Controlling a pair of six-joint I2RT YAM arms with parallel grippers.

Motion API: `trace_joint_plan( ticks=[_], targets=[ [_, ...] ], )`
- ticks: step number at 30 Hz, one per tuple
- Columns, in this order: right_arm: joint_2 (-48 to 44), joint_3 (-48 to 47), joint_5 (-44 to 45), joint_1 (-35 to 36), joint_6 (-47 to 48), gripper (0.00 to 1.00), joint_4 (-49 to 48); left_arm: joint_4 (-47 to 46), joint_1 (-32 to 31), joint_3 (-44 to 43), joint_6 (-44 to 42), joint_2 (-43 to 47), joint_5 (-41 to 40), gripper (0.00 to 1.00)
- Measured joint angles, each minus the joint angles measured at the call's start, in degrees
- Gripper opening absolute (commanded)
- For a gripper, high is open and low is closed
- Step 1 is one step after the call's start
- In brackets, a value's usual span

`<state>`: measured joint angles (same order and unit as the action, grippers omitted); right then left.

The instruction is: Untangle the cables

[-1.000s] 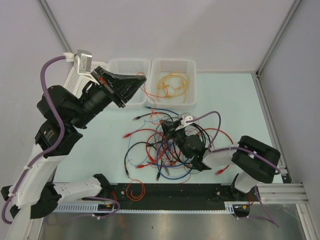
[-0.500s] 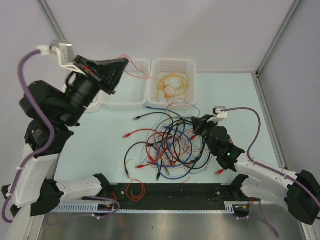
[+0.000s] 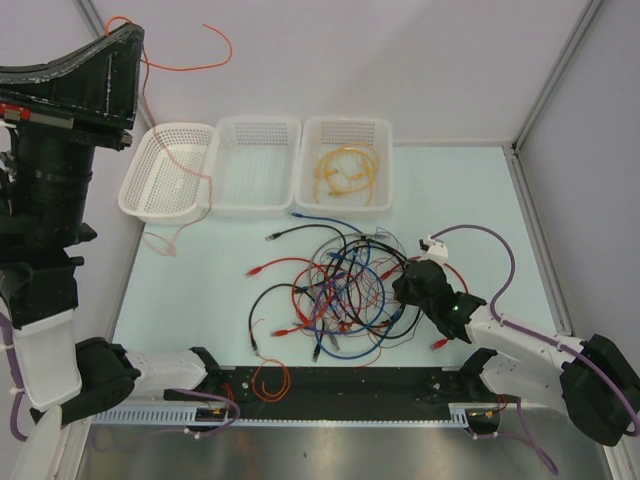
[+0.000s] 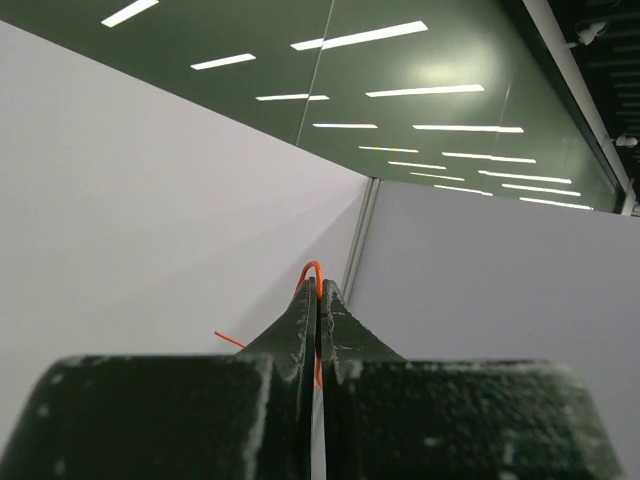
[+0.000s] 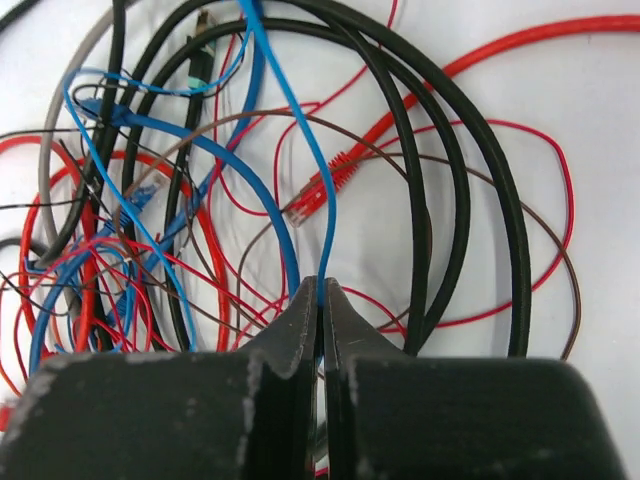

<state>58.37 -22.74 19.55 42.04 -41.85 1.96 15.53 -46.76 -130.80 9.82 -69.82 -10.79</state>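
Many thin, glossy cables (image 3: 335, 290) (red, blue, black) loop in a tangle on the table (image 3: 200, 280); right gripper (image 5: 320, 292) pinches a blue cable (image 5: 331, 240), left gripper (image 4: 318, 297) an orange wire (image 4: 311, 268).

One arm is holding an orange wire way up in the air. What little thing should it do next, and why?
Probably lower the left gripper over the left basket and let go. It is shut on the orange wire, raised high. The wire's tail hangs beside that basket, apparently clear of the tangle, which the right gripper holds by a blue cable.
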Motion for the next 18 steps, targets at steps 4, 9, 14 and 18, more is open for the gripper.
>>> trace_joint_plan(
  ticks=[4,9,14,18],
  targets=[
    [-0.22,0.24,-1.38,-0.17,0.24,0.55,0.79,-0.15,0.0,0.55,0.0,-0.11,0.57,0.0],
    [-4.85,-0.59,-0.92,2.86,1.97,0.78,2.6,0.46,0.0,2.05,-0.31,-0.92,0.48,0.0],
    [-11.28,-9.14,2.64,10.43,6.23,0.82,5.35,2.03,0.0,3.45,-0.48,-1.77,0.37,0.0],
    [-14.32,-16.5,3.91,13.14,8.66,0.81,4.87,3.1,0.0,4.22,-1.42,-2.6,-0.87,0.0]
  ],
)
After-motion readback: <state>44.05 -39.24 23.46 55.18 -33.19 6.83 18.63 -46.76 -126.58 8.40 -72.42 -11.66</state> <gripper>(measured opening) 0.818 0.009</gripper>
